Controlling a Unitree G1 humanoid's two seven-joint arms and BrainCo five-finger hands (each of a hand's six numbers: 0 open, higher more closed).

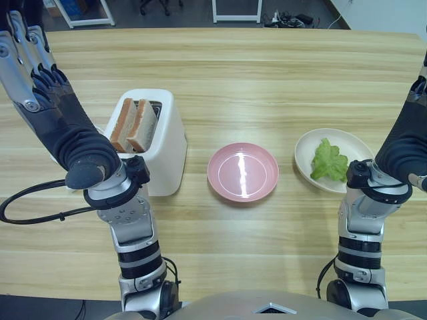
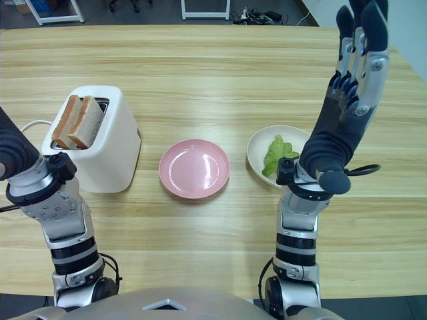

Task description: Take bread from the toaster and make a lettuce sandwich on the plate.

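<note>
Left eye view: toaster [image 1: 163,143], plate [image 1: 242,172], lettuce [image 1: 330,161] between left robot hand [image 1: 40,87] and right robot hand [image 2: 347,93], both spread.

Bright, even indoor light falls from above on the pale wooden plank table [image 1: 267,80]. It leaves only thin, soft shadows under the near rims of the round pink plastic plate [image 1: 213,175] and the shallow white dish [image 1: 307,157]. White streaks of glare cross the pink plate's centre. The boxy white toaster [image 1: 163,167] is shaded on its near face. The dark floor [image 1: 187,13] beyond the table lies dimmer.
</note>
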